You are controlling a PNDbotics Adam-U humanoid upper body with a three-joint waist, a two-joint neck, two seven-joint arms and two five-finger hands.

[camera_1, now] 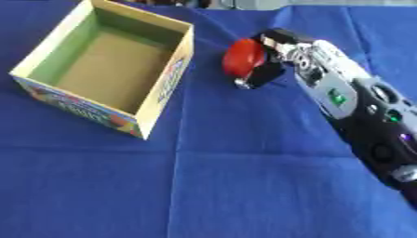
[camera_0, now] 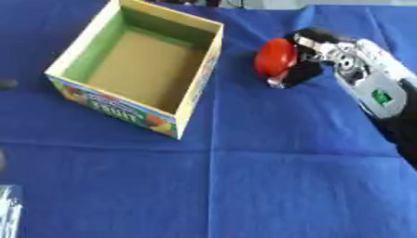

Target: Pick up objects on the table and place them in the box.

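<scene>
A red rounded object (camera_0: 274,56) is held in my right hand (camera_0: 306,60), whose fingers and thumb curl round it, just right of the box. The open cardboard box (camera_0: 195,88) with green inner walls and a brown floor stands at the upper left; nothing lies inside it. The right arm (camera_1: 350,102) reaches in from the lower right. My left hand shows in neither view.
A blue cloth (camera_0: 244,176) covers the table, with a fold line running across below the box. A small dark thing (camera_0: 6,83) lies at the left edge, and something clear and shiny (camera_0: 8,209) sits at the lower left corner.
</scene>
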